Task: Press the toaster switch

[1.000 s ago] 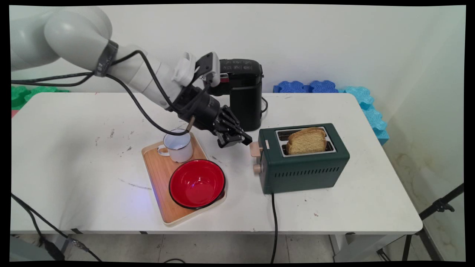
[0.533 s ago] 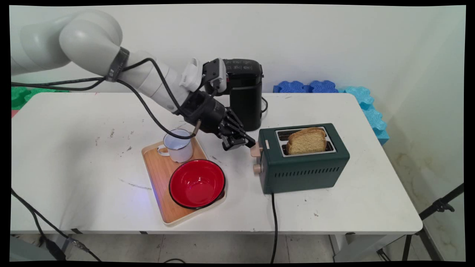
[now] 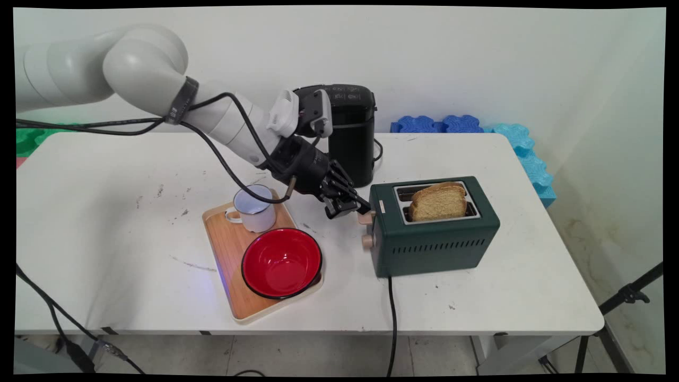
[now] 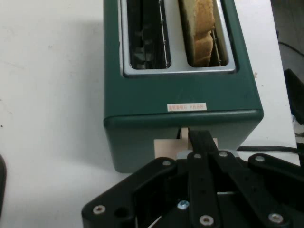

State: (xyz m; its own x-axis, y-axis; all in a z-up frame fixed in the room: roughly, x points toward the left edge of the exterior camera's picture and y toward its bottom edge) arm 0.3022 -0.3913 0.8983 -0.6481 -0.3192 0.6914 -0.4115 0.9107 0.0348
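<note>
Toaster [image 3: 435, 244], dark green metal with two slots, sits right of the white table's [image 3: 106, 223] middle. Its long axis runs left to right across my main view, and the lever end points left, toward the arm. Its black power cord [image 3: 392, 318] runs from its near side straight over the table's near edge.

Left of the toaster and slightly nearer to me lies a light wooden tray [image 3: 228, 249]. A red enamel bowl with a black rim [image 3: 281, 262] sits on its near half, and a white enamel mug [image 3: 255, 209] on its far half. A strip of bare table separates tray from toaster. To the toaster's right the table runs on to its right edge.

A slice of brown bread [image 3: 439, 201] stands upright in the toaster's nearer slot. At the left end, the beige lever [image 3: 366, 217] sits high on the end face, with a round beige knob [image 3: 367, 241] below it.

The black two-finger gripper [image 3: 363, 208] slopes down from the upper left, and I read its jaws as together. The tip rests right at the lever.

My hand view looks straight along the toaster [image 4: 180, 90] from the lever end. It shows both slots end-on, the bread [image 4: 202, 28] in the right-hand one, and a small label on the top edge. The gripper [image 4: 197, 135] tip lies over the lever [image 4: 164, 147], which the main view cannot settle.

Behind the toaster's left end stands a tall black coffee machine [image 3: 350, 143], close behind the wrist. Beyond the toaster, past the table's far edge, blue foam tiles [image 3: 451, 123] line the wall.
</note>
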